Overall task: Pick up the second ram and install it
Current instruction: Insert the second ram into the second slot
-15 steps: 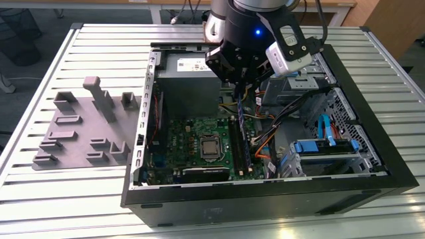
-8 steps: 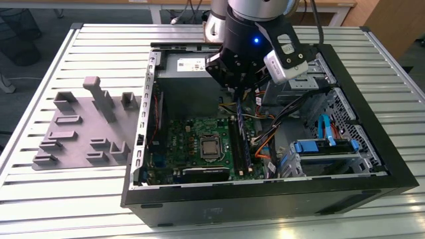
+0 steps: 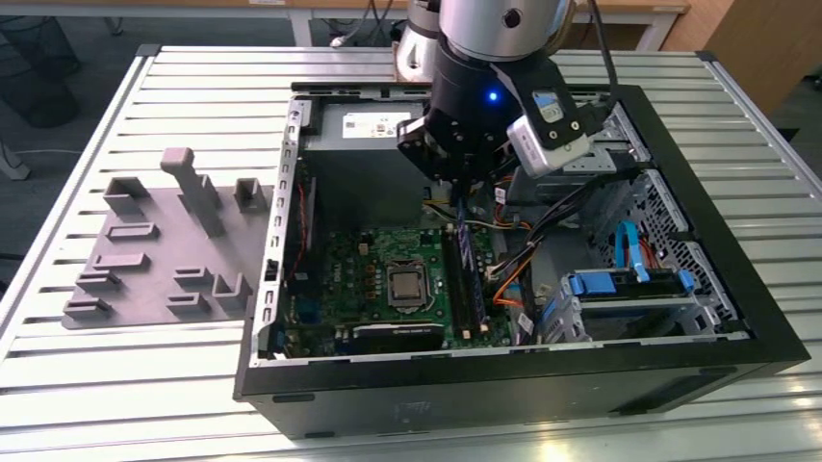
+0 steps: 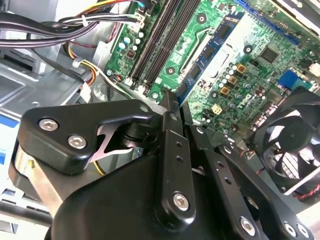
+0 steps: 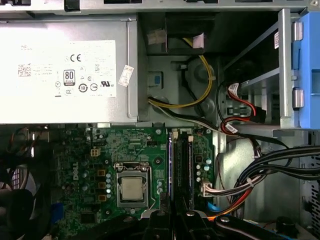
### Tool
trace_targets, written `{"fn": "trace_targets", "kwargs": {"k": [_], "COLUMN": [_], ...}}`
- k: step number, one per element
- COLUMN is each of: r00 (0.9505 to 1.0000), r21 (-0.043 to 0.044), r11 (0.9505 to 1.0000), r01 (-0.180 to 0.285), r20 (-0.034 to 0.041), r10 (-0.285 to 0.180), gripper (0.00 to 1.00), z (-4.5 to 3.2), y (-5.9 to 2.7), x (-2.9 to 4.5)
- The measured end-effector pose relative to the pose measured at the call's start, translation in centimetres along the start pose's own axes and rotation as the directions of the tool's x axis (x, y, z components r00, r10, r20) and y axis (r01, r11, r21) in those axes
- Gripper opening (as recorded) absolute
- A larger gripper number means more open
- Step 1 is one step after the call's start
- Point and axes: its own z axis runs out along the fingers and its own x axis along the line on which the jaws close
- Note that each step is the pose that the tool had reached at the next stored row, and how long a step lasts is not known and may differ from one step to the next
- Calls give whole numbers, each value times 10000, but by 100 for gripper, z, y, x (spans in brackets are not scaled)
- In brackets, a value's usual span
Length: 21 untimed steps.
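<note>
Arm's down inside the open case (image 3: 719,318), gripper (image 3: 459,181) hanging over the motherboard (image 3: 372,265). In the second wrist view the fingers (image 4: 171,117) sit nearly closed, the ram gripped between them. The ram (image 3: 464,265) is held on edge above the slots, at about three o'clock from the CPU (image 3: 408,285) in the exterior view; the first wrist view shows it as a dark stick (image 5: 182,165) running straight out from the fingertips. The grey tray (image 3: 167,260) lies outside the case, at nine o'clock.
</note>
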Motion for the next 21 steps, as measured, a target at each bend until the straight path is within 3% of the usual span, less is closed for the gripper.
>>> {"fn": "trace_targets", "kwargs": {"k": [10, 21], "r00": [10000, 10000], "r21": [15, 15], "r11": [10000, 10000], "r01": [-1, 6], "r20": [-2, -14], "r10": [1, -6], "gripper": [14, 14], "z": [12, 193], "y": [0, -12], "x": [0, -6]}}
